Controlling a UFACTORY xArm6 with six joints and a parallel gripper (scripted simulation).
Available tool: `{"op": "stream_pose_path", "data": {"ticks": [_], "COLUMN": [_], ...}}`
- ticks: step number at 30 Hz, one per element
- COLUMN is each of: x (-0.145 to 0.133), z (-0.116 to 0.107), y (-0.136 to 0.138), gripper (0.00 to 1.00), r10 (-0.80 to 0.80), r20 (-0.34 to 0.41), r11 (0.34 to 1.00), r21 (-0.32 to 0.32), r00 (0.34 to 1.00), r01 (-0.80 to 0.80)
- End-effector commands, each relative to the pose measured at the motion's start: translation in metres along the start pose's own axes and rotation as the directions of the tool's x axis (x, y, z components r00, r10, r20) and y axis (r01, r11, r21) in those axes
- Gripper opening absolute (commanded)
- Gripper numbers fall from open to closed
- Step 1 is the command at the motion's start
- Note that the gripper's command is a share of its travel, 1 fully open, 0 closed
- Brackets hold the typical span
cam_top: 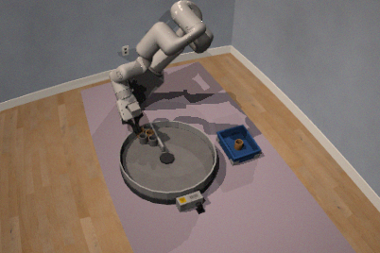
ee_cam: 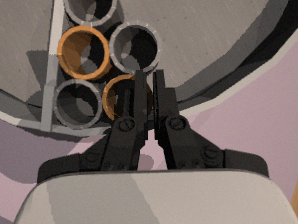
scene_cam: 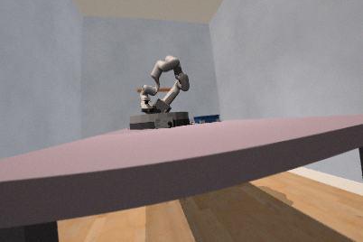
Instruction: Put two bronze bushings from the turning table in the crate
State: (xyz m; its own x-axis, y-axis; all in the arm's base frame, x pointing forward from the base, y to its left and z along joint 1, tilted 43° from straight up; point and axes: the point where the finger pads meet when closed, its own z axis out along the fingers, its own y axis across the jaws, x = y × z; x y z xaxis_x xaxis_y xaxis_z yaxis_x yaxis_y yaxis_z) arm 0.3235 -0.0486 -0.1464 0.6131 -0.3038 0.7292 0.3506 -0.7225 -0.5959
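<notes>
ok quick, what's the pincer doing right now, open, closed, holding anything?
Pincer: closed on the wall of the near bronze bushing at the turning table's edge, one finger inside its bore and one outside.

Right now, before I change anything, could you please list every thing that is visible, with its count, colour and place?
bronze bushings: three, orange-brown; two on the turning table, one in the crate
grey bushings: three, grey; beside them on the turning table
turning table: one, grey, round, mid table top
crate: one, blue, right of the turning table
control box: one, grey, at its front rim
table top: one, mauve
wall socket: one, white
arm: one, white
gripper: one, black, shut on one bronze bushing's wall
</notes>
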Motion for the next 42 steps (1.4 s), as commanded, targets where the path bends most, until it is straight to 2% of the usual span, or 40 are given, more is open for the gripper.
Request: {"op": "stream_pose_path", "data": {"ticks": [1,19,33,42], "x": [0.001,0.004,0.041,0.044], "z": [0.000,-0.005,-0.048,-0.053], "y": [0.000,0.000,0.000,0.000], "gripper": [0.00,0.00,0.00,0.00], "r10": [-0.001,-0.001,-0.001,-0.001], "r20": [-0.001,-0.001,-0.001,-0.001], "r11": [1.000,1.000,1.000,1.000], "r21": [0.000,0.000,0.000,0.000], "r00": [1.000,1.000,1.000,1.000], "r01": [0.001,0.001,0.001,0.001]}}
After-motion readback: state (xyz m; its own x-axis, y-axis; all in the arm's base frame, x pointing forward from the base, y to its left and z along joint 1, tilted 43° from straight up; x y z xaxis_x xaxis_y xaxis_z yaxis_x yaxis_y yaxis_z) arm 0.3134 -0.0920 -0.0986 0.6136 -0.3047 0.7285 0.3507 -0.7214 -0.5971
